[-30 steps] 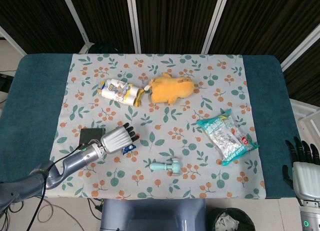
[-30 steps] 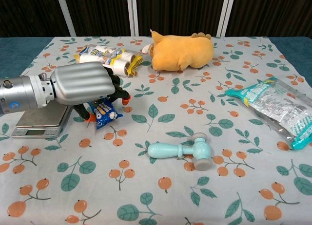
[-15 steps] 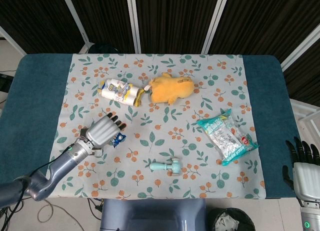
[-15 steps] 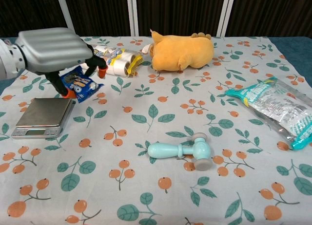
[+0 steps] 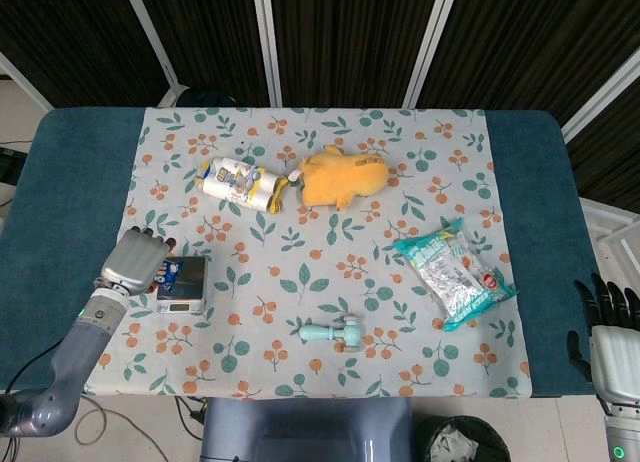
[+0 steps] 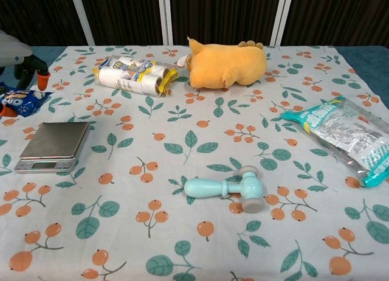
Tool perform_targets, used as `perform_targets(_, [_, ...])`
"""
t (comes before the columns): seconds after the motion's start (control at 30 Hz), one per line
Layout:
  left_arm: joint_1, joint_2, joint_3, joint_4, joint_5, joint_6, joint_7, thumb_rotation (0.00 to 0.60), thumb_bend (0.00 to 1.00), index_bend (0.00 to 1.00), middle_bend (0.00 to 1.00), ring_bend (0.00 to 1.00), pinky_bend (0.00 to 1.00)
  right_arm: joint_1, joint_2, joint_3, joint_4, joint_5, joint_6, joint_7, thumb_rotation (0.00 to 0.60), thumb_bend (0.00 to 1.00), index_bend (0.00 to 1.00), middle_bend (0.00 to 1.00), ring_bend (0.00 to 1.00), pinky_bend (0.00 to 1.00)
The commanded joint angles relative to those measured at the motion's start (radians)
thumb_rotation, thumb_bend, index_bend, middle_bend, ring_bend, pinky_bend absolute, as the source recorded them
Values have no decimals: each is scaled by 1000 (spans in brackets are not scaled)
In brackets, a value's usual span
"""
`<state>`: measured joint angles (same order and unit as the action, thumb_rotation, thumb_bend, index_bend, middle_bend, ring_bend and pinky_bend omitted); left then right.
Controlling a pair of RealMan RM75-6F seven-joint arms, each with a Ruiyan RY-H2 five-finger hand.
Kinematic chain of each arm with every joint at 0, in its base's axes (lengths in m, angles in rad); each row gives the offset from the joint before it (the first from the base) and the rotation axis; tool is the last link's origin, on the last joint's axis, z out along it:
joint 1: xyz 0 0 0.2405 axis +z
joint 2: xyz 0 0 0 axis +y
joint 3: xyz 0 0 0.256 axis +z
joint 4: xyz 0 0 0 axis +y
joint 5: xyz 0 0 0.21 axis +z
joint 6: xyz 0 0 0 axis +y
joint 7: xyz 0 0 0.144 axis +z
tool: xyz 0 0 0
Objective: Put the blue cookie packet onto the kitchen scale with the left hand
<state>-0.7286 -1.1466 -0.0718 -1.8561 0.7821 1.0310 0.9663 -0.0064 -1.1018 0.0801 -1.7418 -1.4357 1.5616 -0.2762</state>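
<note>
The blue cookie packet (image 5: 170, 272) (image 6: 21, 100) hangs in the air, pinched by my left hand (image 5: 135, 260) (image 6: 15, 55). In the chest view the hand is cut off by the left edge, and only its silver back and an orange-tipped finger show. The silver kitchen scale (image 5: 183, 286) (image 6: 53, 146) sits near the table's left front with nothing on its plate. Seen from the head, the packet overlaps the scale's left edge; from the chest it floats up and left of the scale. My right hand (image 5: 604, 330) stays off the table's right front corner, fingers spread and empty.
A yellow plush toy (image 6: 226, 64) and a white roll pack (image 6: 132, 75) lie at the back. A teal toy hammer (image 6: 225, 188) lies front centre. A clear snack bag (image 6: 341, 134) lies at the right. The flowered cloth (image 6: 182, 244) covers the table.
My left hand lifted the blue packet off the cloth and carried it left, over the scale, to the scale's left edge. The right hand stayed still.
</note>
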Motion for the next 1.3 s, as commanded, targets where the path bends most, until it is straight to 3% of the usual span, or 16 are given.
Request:
perform_targets(0.03, [-12, -33, 5, 43, -51, 1, -12, 600, 213, 381, 496, 345, 409, -1, 0, 1, 0, 1, 1, 0, 600, 576, 95, 31, 15, 0])
perform_targets(0.43, [-52, -163, -17, 141, -177, 66, -16, 600, 213, 379, 498, 345, 406, -2, 1, 7, 3, 6, 7, 0, 600, 577, 95, 32, 15, 0])
perform_targets(0.87, [-90, -202, -24, 130, -292, 83, 0, 600, 213, 375, 497, 345, 389, -2, 4, 7, 1, 7, 5, 2, 600, 577, 95, 31, 15, 0])
perform_targets(1.3, [-122, -245, -3, 162, -336, 100, 27, 600, 213, 347, 457, 326, 369, -2, 5, 8, 4, 12, 3, 7, 600, 577, 95, 31, 15, 0])
